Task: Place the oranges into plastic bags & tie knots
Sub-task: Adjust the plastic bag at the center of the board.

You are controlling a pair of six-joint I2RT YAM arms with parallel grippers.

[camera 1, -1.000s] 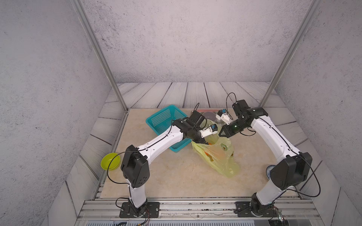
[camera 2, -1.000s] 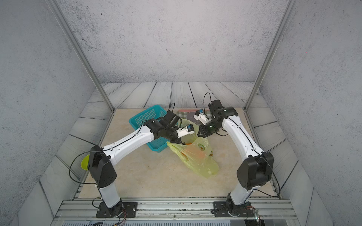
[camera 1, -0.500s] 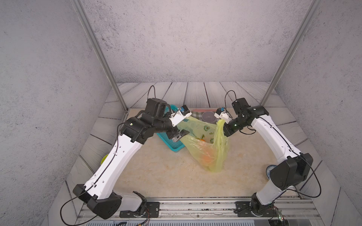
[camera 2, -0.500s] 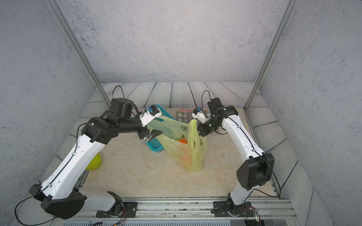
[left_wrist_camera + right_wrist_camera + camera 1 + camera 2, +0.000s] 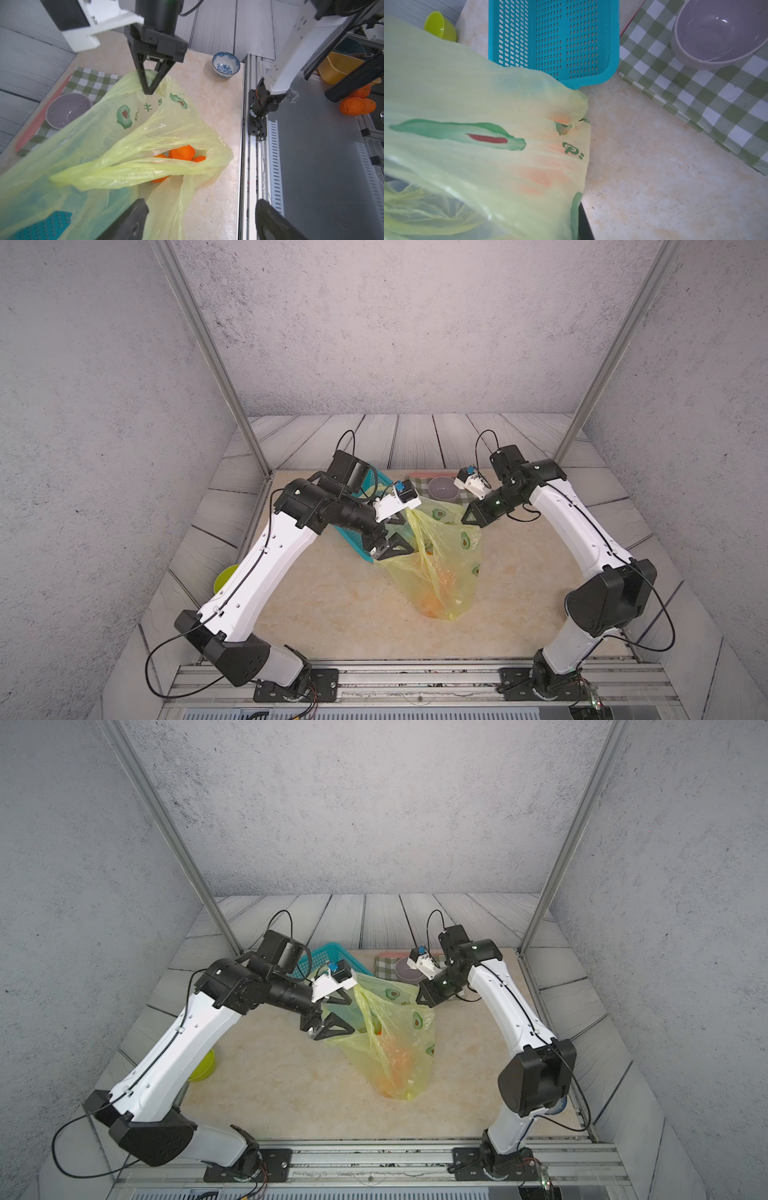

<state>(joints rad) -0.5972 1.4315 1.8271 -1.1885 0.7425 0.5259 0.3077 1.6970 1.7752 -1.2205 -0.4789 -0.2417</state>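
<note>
On the beige tabletop (image 5: 332, 614), the yellow-green plastic bag (image 5: 449, 556) with its avocado prints stands near the middle, and everything else sits around it. Well off to the bag's left a lime-green cup (image 5: 224, 578) peeks out from behind the left arm. Closer in, a teal mesh basket (image 5: 554, 41) lies just beside the bag's left edge, and part of the film drapes across it. The left gripper (image 5: 405, 536) hangs at that same edge with its jaws spread wide. The nearer finger touches loose film, but nothing is pinched. The bag's mouth gapes open, with one handle stretched slack across it in the left wrist view. Down inside, the oranges (image 5: 181, 152) rest together at the bottom, glowing through the plastic in both top views. At the bag's upper right corner the right gripper (image 5: 148, 91) is clamped tight on a bunch of the rim and holds that side up. Just behind the bag, a purple bowl (image 5: 442, 488) sits on a green checked cloth (image 5: 695, 93). To the bag's right, near the table edge, stands a blue-and-white bowl (image 5: 226, 64).
</note>
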